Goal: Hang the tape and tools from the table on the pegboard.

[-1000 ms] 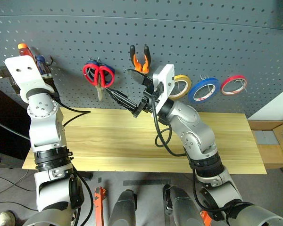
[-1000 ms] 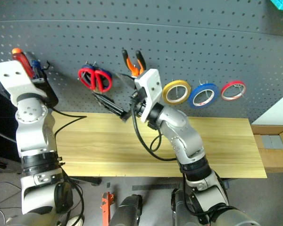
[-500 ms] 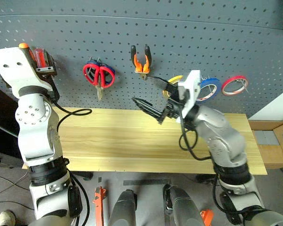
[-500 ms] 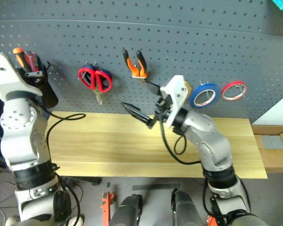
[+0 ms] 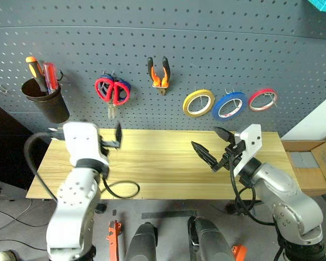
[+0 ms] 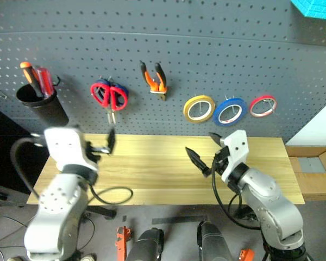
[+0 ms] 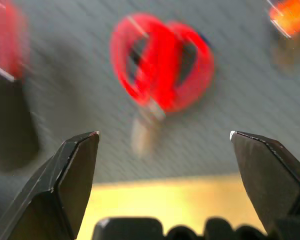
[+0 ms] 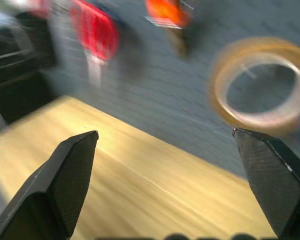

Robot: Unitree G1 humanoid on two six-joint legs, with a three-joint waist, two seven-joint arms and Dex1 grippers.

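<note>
Both my claws gape wide, holding nothing. Beyond my left claw (image 7: 162, 137) hang the scissors (image 7: 160, 70); the tape (image 5: 230, 105) hangs beyond my right claw (image 5: 213, 143).

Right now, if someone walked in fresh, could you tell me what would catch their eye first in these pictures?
Probably the pegboard with its bright row of hanging things: red-handled scissors, orange-and-black pliers, then yellow tape, blue tape and red tape. At its left end a dark cup holds two screwdrivers. Below, the left pincer and right pincer hover open over the wooden table.
</note>
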